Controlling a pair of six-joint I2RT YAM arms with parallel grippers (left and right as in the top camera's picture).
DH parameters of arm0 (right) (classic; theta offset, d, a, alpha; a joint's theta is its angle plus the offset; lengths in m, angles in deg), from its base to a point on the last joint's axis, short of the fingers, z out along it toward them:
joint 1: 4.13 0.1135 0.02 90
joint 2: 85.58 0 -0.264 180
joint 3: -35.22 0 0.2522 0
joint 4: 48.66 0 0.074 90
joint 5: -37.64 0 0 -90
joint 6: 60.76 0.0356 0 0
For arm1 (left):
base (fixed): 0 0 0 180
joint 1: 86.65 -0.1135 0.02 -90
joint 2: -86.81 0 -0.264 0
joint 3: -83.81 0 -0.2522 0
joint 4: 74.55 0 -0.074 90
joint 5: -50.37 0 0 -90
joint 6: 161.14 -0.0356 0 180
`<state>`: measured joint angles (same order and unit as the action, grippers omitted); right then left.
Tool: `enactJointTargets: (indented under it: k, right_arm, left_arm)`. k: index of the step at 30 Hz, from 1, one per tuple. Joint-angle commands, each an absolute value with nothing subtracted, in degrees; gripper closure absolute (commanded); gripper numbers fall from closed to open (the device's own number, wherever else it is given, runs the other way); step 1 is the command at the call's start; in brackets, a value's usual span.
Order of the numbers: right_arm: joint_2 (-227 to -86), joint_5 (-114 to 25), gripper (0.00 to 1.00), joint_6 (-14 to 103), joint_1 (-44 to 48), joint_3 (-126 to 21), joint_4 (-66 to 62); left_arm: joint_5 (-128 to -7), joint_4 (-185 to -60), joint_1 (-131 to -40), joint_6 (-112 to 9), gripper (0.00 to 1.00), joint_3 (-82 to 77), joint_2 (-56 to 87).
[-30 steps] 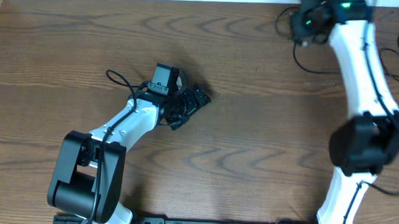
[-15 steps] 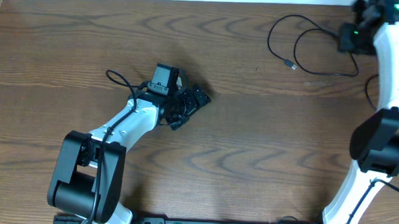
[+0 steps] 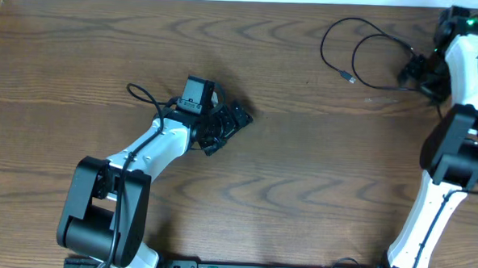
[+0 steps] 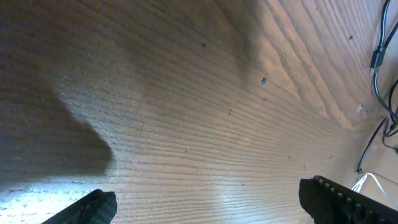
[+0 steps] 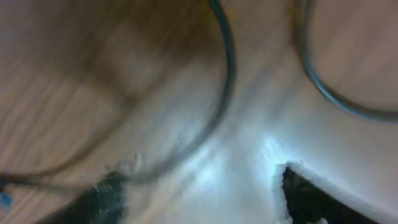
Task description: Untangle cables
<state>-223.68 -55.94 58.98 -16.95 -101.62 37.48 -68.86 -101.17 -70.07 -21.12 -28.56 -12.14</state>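
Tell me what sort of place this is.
Probably a robotics lab workbench: a robot's left arm and right arm mounted at a wood-grain table, with thin black cables loose on it.

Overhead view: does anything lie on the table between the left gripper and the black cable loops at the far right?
Nothing visible does. Only bare wooden table separates the open left gripper from the cable.

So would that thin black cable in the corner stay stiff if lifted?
Probably floppy: the black cable lies in loose loops, so it would likely droop. It looks thin, so likely light; its small plug may dangle.
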Motion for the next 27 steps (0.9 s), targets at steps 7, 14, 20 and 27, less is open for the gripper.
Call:
enactJointTargets:
  k: [7,14,20,27]
  right_arm:
    - [-227.5,-47.3,0.99,55.0,-12.3,-101.3,34.1]
    - [-226.2,-50.5,0.99,51.6,-7.6,-101.3,34.9]
    - [-224.5,-54.1,0.62,51.3,-8.5,-101.6,33.3]
    - [-212.4,-58.9,0.01,48.4,-11.2,-101.7,33.0]
  left_arm:
    - [-68.3,-101.3,-70.2,-22.0,0.02,-28.1,-11.9]
    - [-68.3,-101.3,-70.2,-22.0,0.02,-28.1,-11.9]
    - [-68.3,-101.3,-70.2,-22.0,0.02,-28.1,-11.9]
    - [-68.3,-101.4,-70.2,-22.0,0.02,-28.1,-11.9]
